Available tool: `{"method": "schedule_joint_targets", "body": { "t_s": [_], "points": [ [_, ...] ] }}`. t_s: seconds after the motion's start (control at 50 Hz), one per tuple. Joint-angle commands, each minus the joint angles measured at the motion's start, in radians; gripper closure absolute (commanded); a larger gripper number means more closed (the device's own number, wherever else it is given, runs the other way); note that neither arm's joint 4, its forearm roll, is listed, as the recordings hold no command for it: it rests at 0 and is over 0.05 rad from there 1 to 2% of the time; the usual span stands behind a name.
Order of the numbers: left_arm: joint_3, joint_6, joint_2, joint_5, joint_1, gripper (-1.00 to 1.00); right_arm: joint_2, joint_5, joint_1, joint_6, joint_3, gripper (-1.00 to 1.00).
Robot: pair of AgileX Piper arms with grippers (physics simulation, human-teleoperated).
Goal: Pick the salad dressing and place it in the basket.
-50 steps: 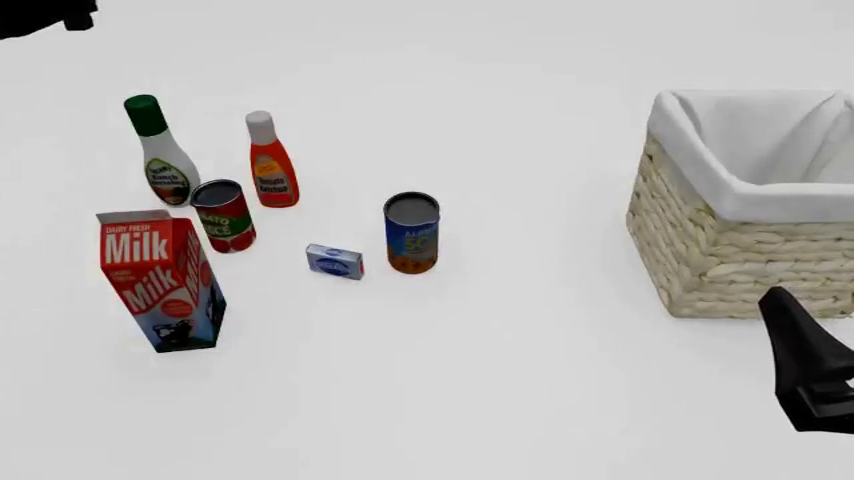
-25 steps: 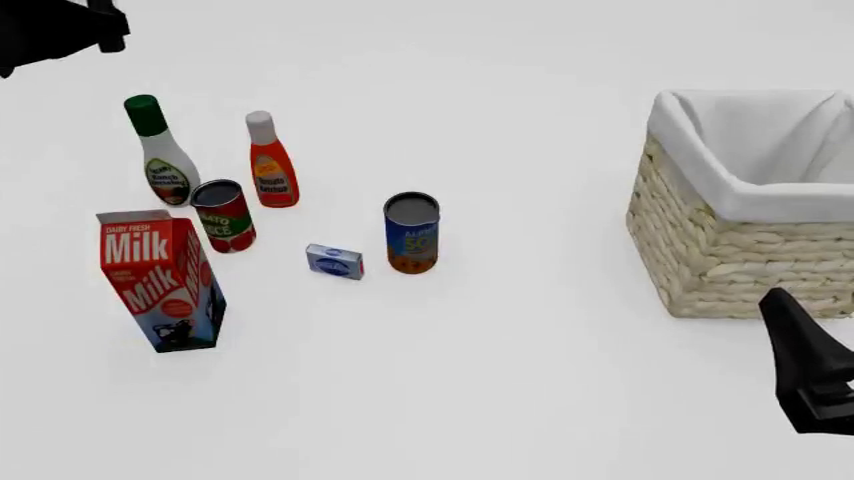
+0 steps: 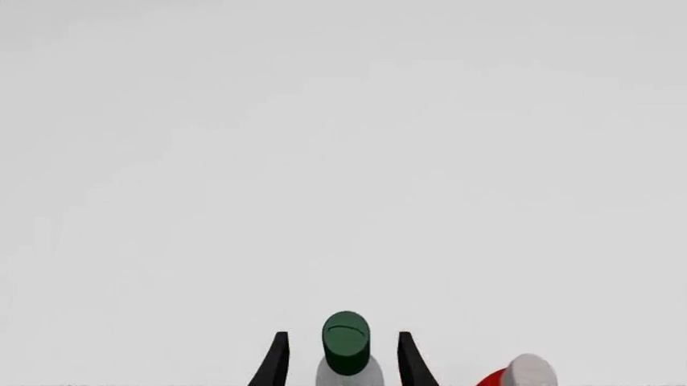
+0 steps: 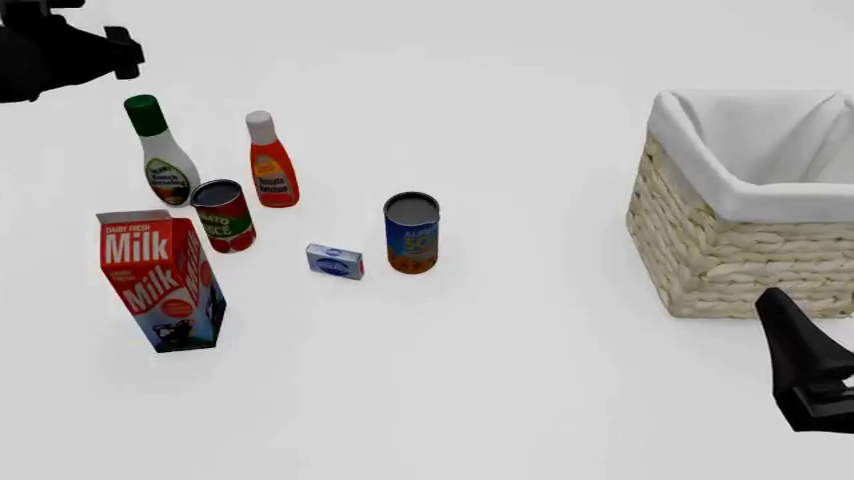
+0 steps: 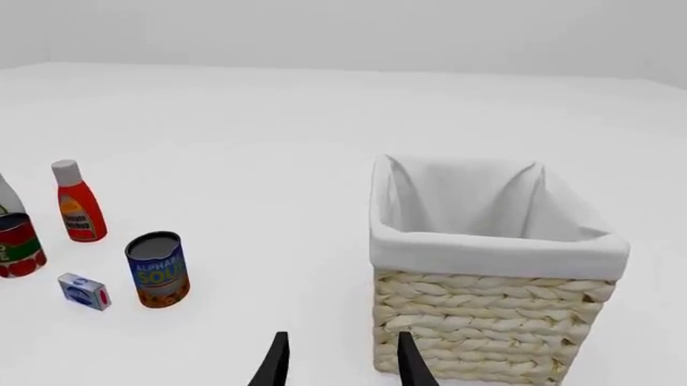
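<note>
The salad dressing (image 4: pixel 163 155), a tall white bottle with a dark green cap, stands upright at the far left of the table. My left gripper (image 4: pixel 114 52) hovers high, up and to the left of the bottle, without touching it. In the left wrist view the green cap (image 3: pixel 346 342) shows between the open fingers of the left gripper (image 3: pixel 343 358). The wicker basket (image 4: pixel 727 250) with a white cloth lining stands at the right and also shows in the right wrist view (image 5: pixel 483 330). My right gripper (image 4: pixel 801 375) is open and empty near the basket's front; its fingers frame a spot (image 5: pixel 341 362) on the table.
An orange bottle with a white cap (image 4: pixel 271 165) stands right of the dressing. A red tomato can (image 4: pixel 223 215) and a milk carton (image 4: pixel 160 280) stand in front of it. A blue soup can (image 4: pixel 411 232) and a small blue box (image 4: pixel 334 261) sit nearer the middle.
My left arm has come further into the front view from the top left corner, moving right toward the dressing bottle. The right arm has barely moved.
</note>
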Motion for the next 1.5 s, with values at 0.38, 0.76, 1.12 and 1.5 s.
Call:
{"method": "schedule_joint_targets", "body": {
  "t_s": [0.38, 0.76, 1.12, 1.5],
  "points": [
    [-0.020, 0.003, 0.089, -0.025, 0.005, -1.00, 0.070, -0.063, 0.012, -0.002, 0.002, -1.00],
    [-0.031, 0.008, 0.124, -0.036, 0.003, -1.00, 0.058, -0.048, 0.014, -0.004, 0.002, -1.00],
    [-0.071, 0.011, 0.177, -0.038, 0.004, -1.00, 0.095, -0.076, 0.009, -0.005, 0.000, -1.00],
    [-0.106, 0.014, 0.229, -0.038, 0.003, -1.00, 0.128, -0.100, 0.019, 0.000, -0.005, -1.00]
  ]
}}
